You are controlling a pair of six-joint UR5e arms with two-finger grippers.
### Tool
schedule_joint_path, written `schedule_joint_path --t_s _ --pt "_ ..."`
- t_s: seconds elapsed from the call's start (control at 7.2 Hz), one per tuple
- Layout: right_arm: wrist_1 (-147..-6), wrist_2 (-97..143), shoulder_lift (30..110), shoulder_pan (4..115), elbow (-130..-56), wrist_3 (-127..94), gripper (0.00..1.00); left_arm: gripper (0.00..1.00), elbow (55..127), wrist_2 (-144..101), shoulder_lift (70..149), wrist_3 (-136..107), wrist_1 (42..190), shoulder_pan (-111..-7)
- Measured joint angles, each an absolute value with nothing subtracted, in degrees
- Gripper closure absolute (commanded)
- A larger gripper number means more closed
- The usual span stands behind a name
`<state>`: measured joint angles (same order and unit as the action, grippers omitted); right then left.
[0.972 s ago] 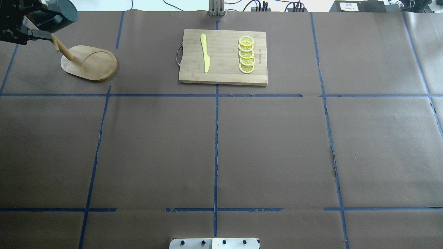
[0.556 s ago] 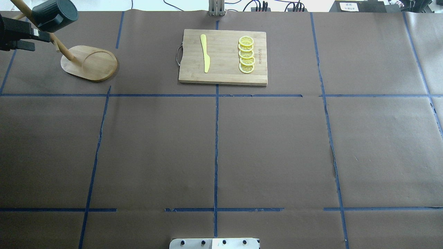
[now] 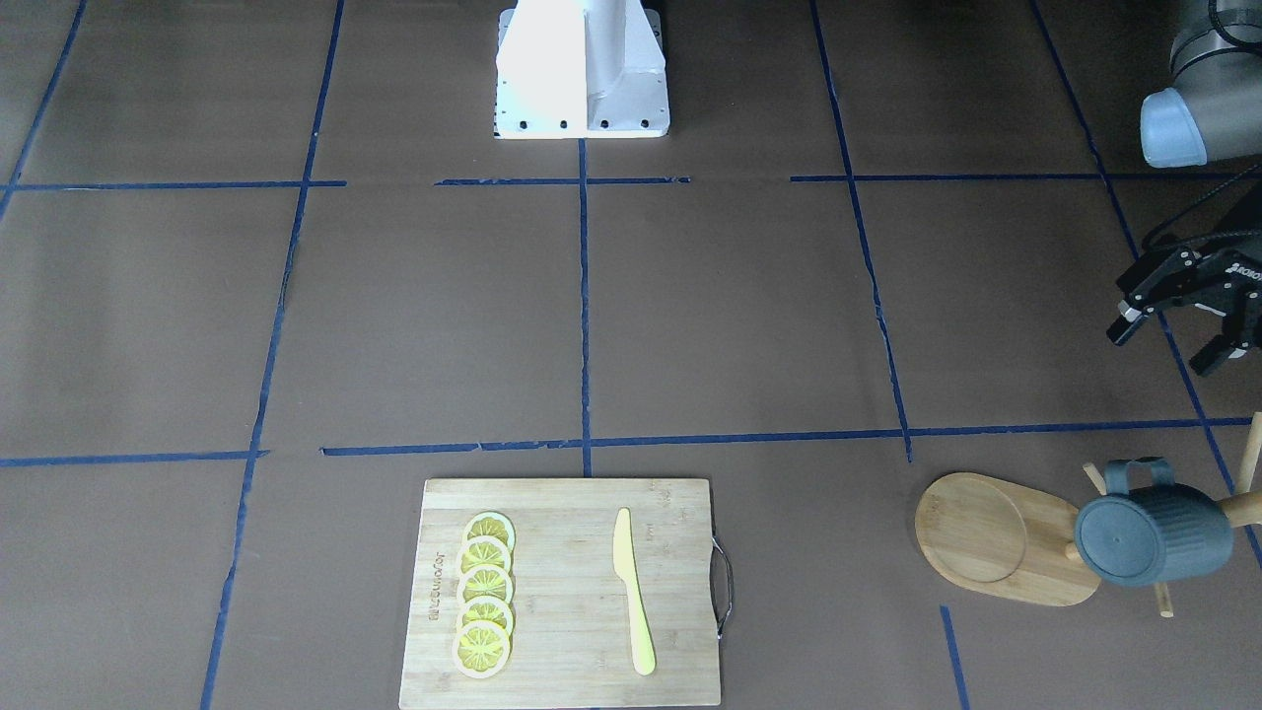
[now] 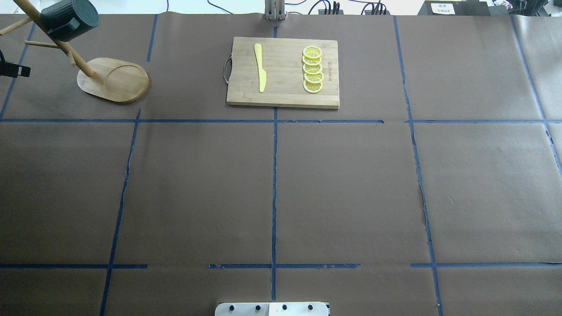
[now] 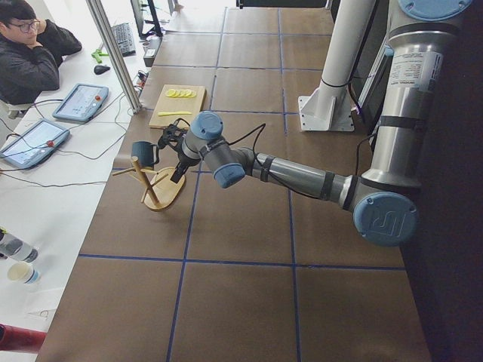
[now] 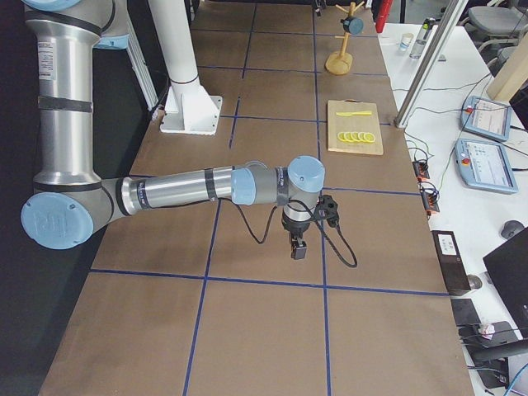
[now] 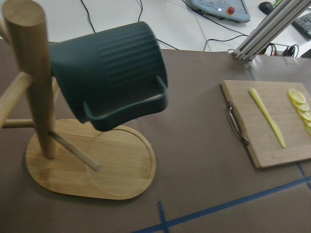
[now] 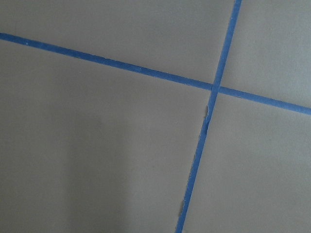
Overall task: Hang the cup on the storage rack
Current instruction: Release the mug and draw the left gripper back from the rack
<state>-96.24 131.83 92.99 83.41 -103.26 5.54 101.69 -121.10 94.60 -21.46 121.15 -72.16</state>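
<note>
The dark teal ribbed cup point(image 3: 1149, 532) hangs with its mouth over a peg of the wooden storage rack point(image 3: 986, 537), its bottom facing outward. It also shows at the overhead view's far left, cup point(image 4: 70, 19) above the rack's oval base point(image 4: 118, 81). In the left wrist view the cup point(image 7: 112, 73) hangs beside the rack's pole point(image 7: 34, 73). My left gripper point(image 3: 1163, 347) is open and empty, apart from the cup on the robot's side. My right gripper point(image 6: 297, 247) hovers well above bare table far from the rack; it is open.
A bamboo cutting board point(image 4: 283, 98) lies at the far middle with a yellow knife point(image 4: 260, 68) and several lemon slices point(image 4: 312, 69). The robot's base point(image 3: 582, 69) stands at the near edge. A person sits at a desk beyond the table's far side point(image 5: 30, 53).
My left gripper has drawn back from the cup toward the overhead view's left edge. The cup stays hanging on the rack.
</note>
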Motion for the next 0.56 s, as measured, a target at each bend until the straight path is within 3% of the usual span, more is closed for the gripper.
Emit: schedule_joint_path --t_s 0.28,0.56 --pt "-96.24 131.83 92.99 83.41 -103.22 5.54 0.00 0.00 112.76 -109.60 93.26 -3.94 97.44 -72.45" --pt "-96.26 131.78 93.01 83.41 -103.13 5.60 0.00 0.00 115.21 -108.35 92.60 4.05 84.14 -75.88"
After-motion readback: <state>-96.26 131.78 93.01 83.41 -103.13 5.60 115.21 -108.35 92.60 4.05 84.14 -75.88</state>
